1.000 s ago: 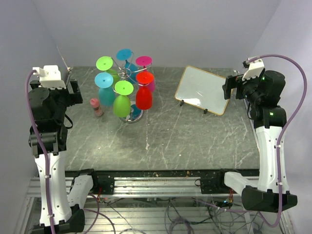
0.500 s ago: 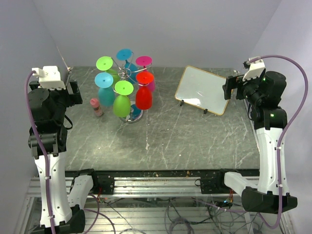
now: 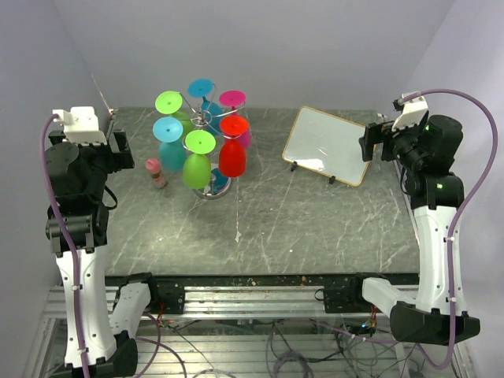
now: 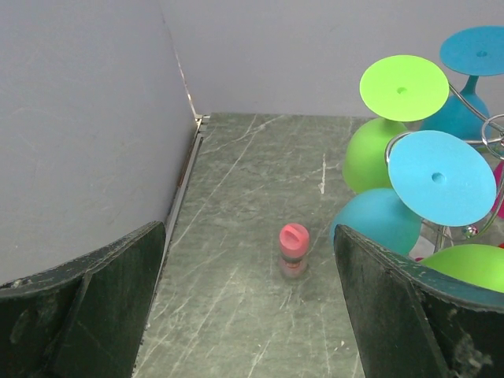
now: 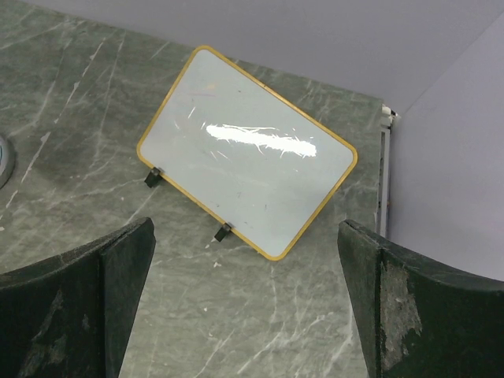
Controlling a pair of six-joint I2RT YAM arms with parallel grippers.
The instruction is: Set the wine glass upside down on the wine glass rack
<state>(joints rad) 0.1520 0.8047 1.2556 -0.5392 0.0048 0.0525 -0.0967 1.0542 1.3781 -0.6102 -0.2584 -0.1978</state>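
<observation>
No readable text, brand, number or sign anywhere I look. Whiteboard [image 5: 246,150] straight ahead of my right pincer [image 5: 248,311]: wiped, only glare and faint smudges. Pink bottle [image 4: 293,250] ahead of my left pincer [image 4: 252,315]: dark band, too blurred to read. Wine glasses [image 4: 441,177] ahead-right of it: plain colours.

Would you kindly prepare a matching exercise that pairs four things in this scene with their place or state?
1 wine glass rack
2 pink bottle
3 whiteboard
4 left gripper

A propped on black feet, far right
B hung with upside-down coloured glasses
C open, holding nothing
D upright, left of the glasses

Pairs: 1-B; 2-D; 3-A; 4-C
</observation>
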